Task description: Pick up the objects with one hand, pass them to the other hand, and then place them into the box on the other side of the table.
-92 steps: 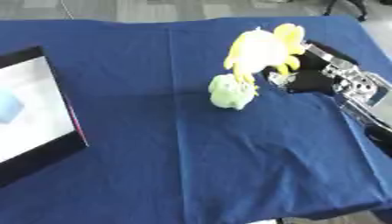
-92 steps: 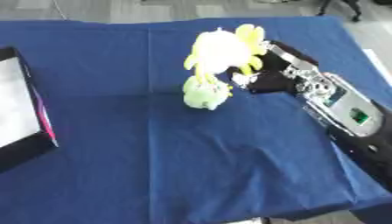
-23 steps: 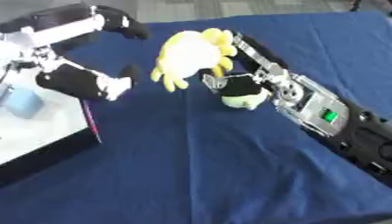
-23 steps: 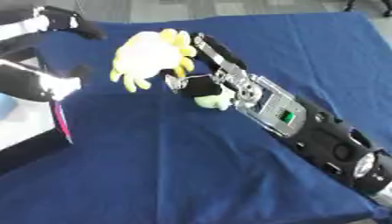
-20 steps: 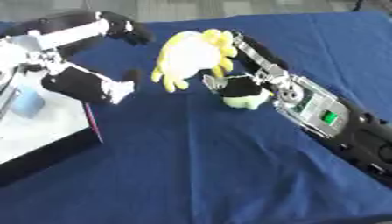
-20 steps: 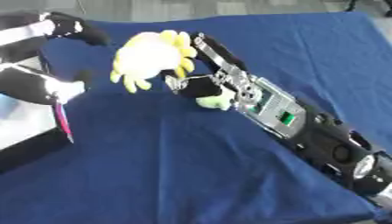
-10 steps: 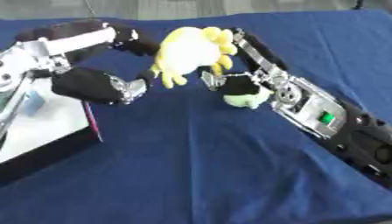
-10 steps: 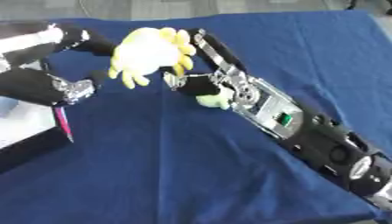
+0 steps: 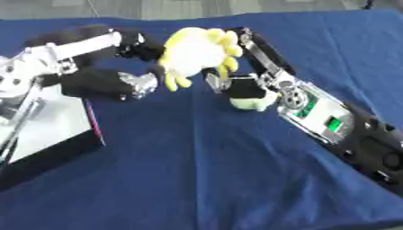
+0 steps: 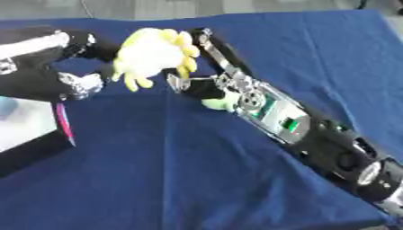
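My right hand (image 9: 271,81) reaches in from the lower right and holds a yellow plush toy (image 9: 195,53) with floppy petals above the blue table, fingers behind it and thumb under it. My left hand (image 9: 102,83) comes from the left. Its upper fingers (image 9: 130,41) reach the toy's left side, while its thumb stays apart below, so the hand is open around the toy. A small pale green plush (image 9: 253,102) lies on the cloth, partly hidden under my right hand. The box (image 9: 55,148), dark-rimmed with a white inside, sits at the left edge.
A blue cloth (image 9: 197,179) covers the whole table, with bare cloth in front and at the far right. My right forearm (image 10: 315,130) crosses the lower right. Something pale blue (image 10: 5,107) lies inside the box.
My left hand has moved right, from out of view to the yellow toy's left side. My right hand has kept hold of the toy. The green plush has not moved.
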### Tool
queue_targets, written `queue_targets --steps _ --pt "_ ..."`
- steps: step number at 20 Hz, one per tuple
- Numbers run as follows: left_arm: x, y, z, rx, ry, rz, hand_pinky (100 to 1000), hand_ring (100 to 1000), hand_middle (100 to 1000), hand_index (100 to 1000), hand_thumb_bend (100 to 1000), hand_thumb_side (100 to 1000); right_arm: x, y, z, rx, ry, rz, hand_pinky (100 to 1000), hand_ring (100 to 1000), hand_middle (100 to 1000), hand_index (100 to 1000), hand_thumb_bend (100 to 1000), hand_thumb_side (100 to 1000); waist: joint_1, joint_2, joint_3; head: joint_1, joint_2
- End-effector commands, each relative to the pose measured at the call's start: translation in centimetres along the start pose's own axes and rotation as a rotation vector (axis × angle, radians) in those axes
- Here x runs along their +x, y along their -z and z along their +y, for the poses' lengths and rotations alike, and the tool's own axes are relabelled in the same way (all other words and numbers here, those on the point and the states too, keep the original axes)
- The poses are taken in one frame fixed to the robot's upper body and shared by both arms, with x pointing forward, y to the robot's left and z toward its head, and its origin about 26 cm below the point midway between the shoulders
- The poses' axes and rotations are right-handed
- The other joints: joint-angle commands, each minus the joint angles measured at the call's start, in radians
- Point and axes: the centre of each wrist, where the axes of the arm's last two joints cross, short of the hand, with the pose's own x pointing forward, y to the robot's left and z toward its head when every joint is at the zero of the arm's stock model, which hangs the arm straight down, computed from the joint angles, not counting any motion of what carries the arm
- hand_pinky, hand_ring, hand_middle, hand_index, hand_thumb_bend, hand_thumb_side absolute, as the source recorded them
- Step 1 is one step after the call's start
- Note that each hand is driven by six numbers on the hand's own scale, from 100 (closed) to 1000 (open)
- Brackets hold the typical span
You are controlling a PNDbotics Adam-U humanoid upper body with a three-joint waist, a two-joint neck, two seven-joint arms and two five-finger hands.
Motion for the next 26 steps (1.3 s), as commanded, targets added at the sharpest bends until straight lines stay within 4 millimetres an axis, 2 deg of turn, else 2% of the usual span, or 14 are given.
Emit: queue_targets --steps 1,11,26 --pt "0.6 -0.2 0.5 0.024 0.012 -0.014 1000 902 816 893 100 545 0.4 0.4 -0.5 -0.007 -0.022 -0.030 639 524 465 565 100 100 0.002 0.001 -0.002 0.003 -0.007" --pt "0.9 -0.3 0.5 0.044 0.047 -0.026 1000 908 822 899 100 555 0.4 0.3 -0.4 -0.005 -0.022 -0.028 636 523 465 565 100 100 0.002 0.003 -0.004 0.004 -0.009" --pt "-0.2 0.9 -0.1 0.113 0.083 0.009 1000 912 827 908 100 480 0.5 0.4 -0.1 -0.005 -0.017 -0.038 629 517 462 562 100 100 0.002 0.003 -0.004 0.003 -0.007"
